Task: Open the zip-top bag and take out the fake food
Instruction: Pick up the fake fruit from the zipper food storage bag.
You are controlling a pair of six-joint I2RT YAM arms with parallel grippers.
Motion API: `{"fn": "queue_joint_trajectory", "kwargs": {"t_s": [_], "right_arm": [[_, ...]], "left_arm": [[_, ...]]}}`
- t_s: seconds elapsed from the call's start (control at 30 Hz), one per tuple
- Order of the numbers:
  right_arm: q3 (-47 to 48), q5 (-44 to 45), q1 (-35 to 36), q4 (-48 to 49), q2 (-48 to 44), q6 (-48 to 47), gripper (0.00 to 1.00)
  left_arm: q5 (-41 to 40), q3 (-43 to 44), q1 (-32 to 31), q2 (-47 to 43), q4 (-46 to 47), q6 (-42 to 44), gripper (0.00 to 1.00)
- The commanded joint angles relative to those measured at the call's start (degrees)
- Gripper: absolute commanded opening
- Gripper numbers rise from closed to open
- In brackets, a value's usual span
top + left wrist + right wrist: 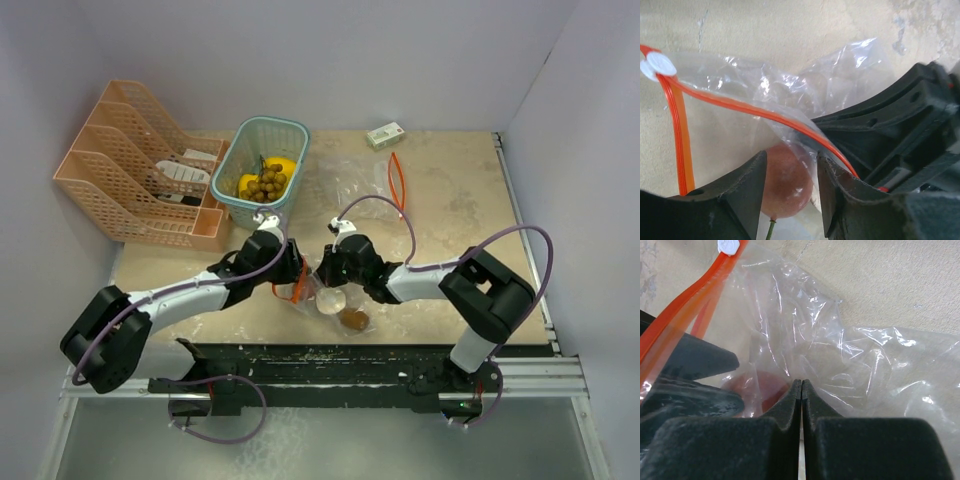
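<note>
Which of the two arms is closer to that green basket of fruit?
Left. The left arm sits right by the near end of the basket; the right arm reaches in from beyond the zip-top bag, farther off.

Top view: bright, even, diffuse overhead light. The walls wash out to pale lilac. Shadows are soft and short, pooling under the arms on the table [450,200]. Detail is crisp across the frame.

Wrist views: dimmer and warmer. The zip-top bag [875,355] film throws white glare streaks along its creases and hazes whatever lies behind it. The left gripper [791,160] and right gripper [801,382] loom near-black along the bottom edge, soft-focused, with little surface texture readable. The fake food [787,192] is fairly sharp in the left wrist view.
</note>
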Motion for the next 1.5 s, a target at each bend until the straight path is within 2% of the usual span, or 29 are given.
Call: {"fn": "queue_joint_trajectory", "kwargs": {"t_s": [0.0, 0.27, 0.6, 0.67, 0.77, 0.87, 1.1, 1.3, 1.47], "right_arm": [[-0.45, 0.81, 0.20, 1.47, -3.13, 0.20, 0.00], [-0.35, 1.00, 0.20, 1.71, -2.73, 0.39, 0.00], [0.00, 0.33, 0.20, 2.27, -1.54, 0.84, 0.00], [-0.04, 0.37, 0.20, 2.34, -1.38, 0.98, 0.00], [-0.11, 0.14, 0.20, 2.70, -0.86, 1.10, 0.00], [-0.04, -0.06, 0.20, 3.06, -0.29, 1.25, 0.00], [-0.02, 0.07, 0.22, 3.04, -0.27, 1.15, 0.00], [-0.11, 0.20, 0.20, 3.20, 0.51, 1.08, 0.00], [0.16, 0.06, 0.20, 3.29, 0.95, 1.04, 0.00]], "left_arm": [[2.52, -2.96, 0.37, 1.24, 3.70, -0.27, 0.49], [2.71, -8.06, 0.40, -0.02, 5.09, -1.11, 0.53], [4.89, -9.45, 0.36, -1.20, 6.34, -1.32, 0.58], [6.05, -10.16, 0.38, -1.88, 7.07, -1.63, 0.67], [8.00, -12.08, 0.43, -3.34, 9.57, -1.74, 0.85], [8.68, -13.12, 0.37, -4.58, 9.88, -1.40, 0.89], [7.90, -15.42, 0.36, -7.16, 7.70, -0.03, 0.77], [4.68, -19.03, 0.37, -8.18, 8.37, 0.64, 0.57], [4.68, -21.21, 0.34, -6.80, 11.05, 0.46, 0.56]]}}
